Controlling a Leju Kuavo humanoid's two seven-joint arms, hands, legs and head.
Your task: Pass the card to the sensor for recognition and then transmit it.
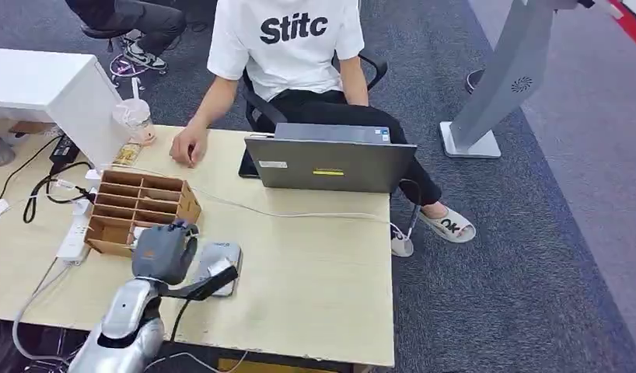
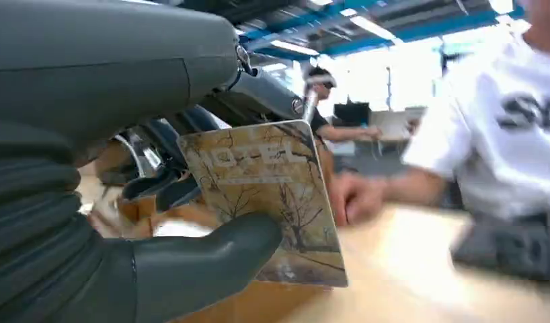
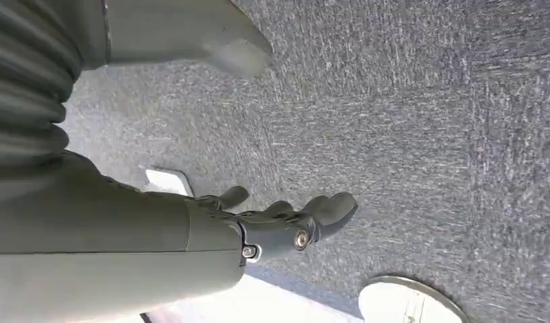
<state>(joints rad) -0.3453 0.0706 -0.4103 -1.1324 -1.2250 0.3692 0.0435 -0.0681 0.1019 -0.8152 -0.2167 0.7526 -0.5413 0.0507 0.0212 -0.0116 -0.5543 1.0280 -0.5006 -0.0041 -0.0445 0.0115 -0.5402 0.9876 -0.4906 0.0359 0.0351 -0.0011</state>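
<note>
card [image 2: 269, 195] between left hand [image 2: 91, 202] thumb and fingers [image 2: 158, 182]

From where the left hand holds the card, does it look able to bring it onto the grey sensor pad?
Probably yes. The left hand holds the card right beside the sensor pad on the table, and nothing lies between them; the wooden organizer sits behind.

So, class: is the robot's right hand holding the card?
No: the right hand hangs with nothing in it over the carpet; the left hand holds the card.
</note>
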